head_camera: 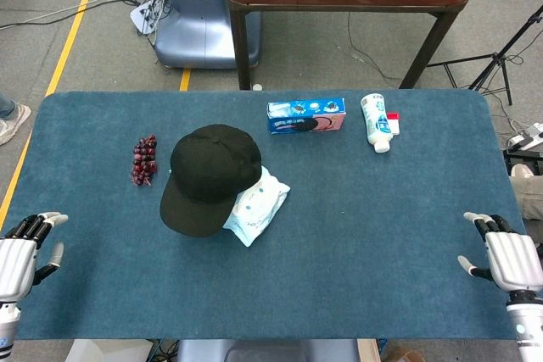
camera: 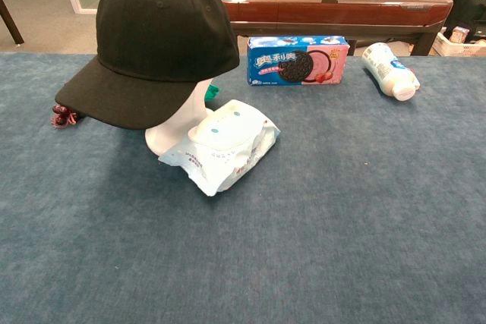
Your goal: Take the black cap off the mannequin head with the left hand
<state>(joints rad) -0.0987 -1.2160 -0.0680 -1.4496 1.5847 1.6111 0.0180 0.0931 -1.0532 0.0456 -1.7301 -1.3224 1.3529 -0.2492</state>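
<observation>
Black fabric baseball cap [camera: 156, 39] is seated on the white mannequin head [camera: 178, 123], left of centre on the blue felt tabletop [head_camera: 365, 235], brim turned toward the near-left edge. A pale blue soft wipes pack [camera: 224, 144] is leaned against the head's base. Left hand [head_camera: 21, 256] is seen at the near-left corner, fingers spread, nothing held. Right hand [head_camera: 507, 256] is seen at the near-right edge, likewise empty and spread.

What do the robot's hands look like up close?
Both the left hand and right hand have a silvery-white, ribbed back, like a shell. The fingers are dark with pale grey tips. Each sits on a white wrist with a small blue mark. No cables or sleeves show.
</observation>
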